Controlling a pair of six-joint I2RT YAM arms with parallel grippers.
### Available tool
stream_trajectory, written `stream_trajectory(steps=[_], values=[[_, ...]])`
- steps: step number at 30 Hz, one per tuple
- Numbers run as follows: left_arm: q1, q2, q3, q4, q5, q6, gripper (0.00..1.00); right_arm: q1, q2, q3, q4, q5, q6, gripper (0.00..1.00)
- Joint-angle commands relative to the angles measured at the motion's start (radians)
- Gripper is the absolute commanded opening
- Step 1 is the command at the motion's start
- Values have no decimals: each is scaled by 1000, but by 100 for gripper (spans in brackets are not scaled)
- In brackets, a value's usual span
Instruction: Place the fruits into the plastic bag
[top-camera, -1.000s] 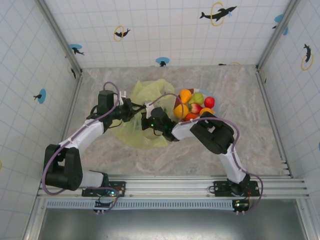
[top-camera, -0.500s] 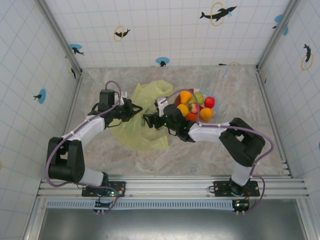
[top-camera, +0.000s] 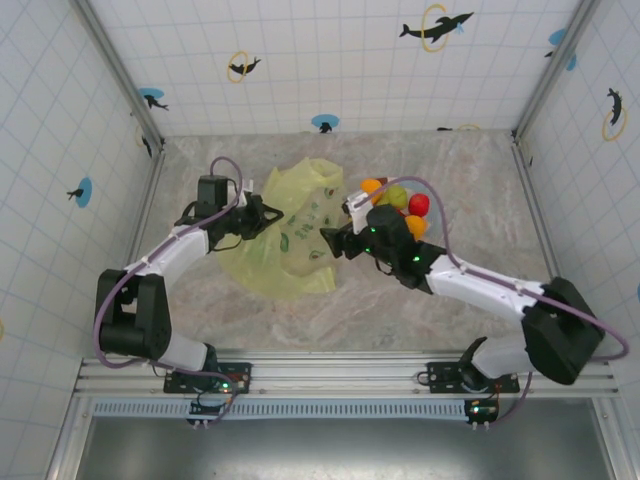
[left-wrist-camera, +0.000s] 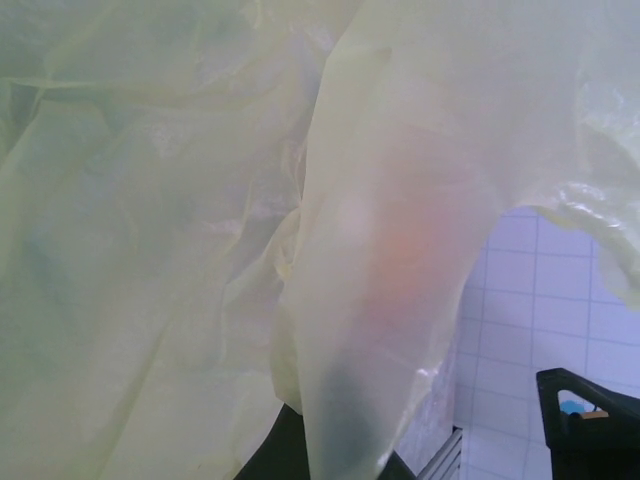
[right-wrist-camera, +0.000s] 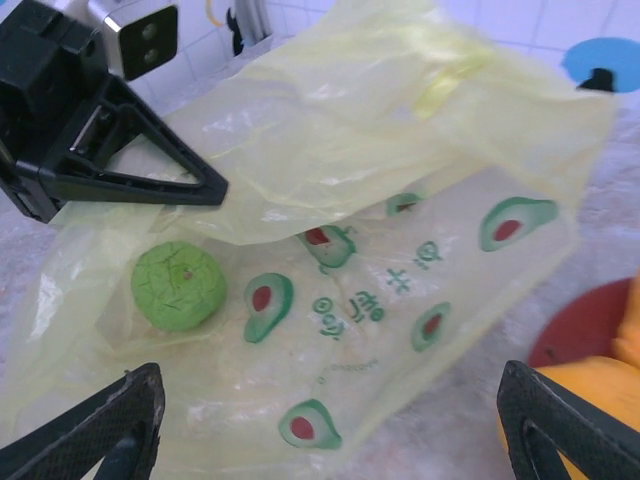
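**A:** Fruits (top-camera: 402, 203) first. Where do they sit from above?

**B:** Heaped toward the far edge of the tabletop (top-camera: 430, 320), a little right of its middle. The plastic bag (top-camera: 285, 240) lies spread out to their left, nearer the left edge.

**A:** And the arms?

**B:** The left gripper (top-camera: 262, 216) is pinched tight on the bag's left rim. The right gripper (top-camera: 336, 243) stands wide and empty between bag and heap, aimed left at the bag. So the fruits lie behind its wrist, to the right. The right arm is much the nearer to them.

**A:** The left wrist camera?

**B:** Crinkled yellow-green film sits right against the lens. A faint orange blur shows through it, but I cannot tell what it is.

**A:** The right wrist camera?

**B:** Its fingers (right-wrist-camera: 110, 425) spread to both lower corners with nothing between them. Ahead, the left gripper lifts the bag's upper layer, and one green fruit (right-wrist-camera: 180, 287) lies inside. An orange fruit (right-wrist-camera: 605, 385) on the plate (right-wrist-camera: 575, 340) sits at the lower right corner, just beside one finger. I judge the right gripper must swing right to take it.
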Motion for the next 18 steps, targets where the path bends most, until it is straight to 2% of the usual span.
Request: stream_trajectory(steps=[1,6,10,14,18], values=[[7,17,29,34,27,-24,0,-51,-84,-55,-147,30,-11,88],[7,16,-11,61,15,-16,0,-173,-130,-75,-279,139,91,89],[6,25,-23,61,28,-5,0,-263,-104,-41,-376,225,90,91],[7,25,-27,52,28,3,0,-358,-41,-2,-439,227,64,94],[8,20,-31,50,30,8,0,-414,51,40,-463,177,44,96]])
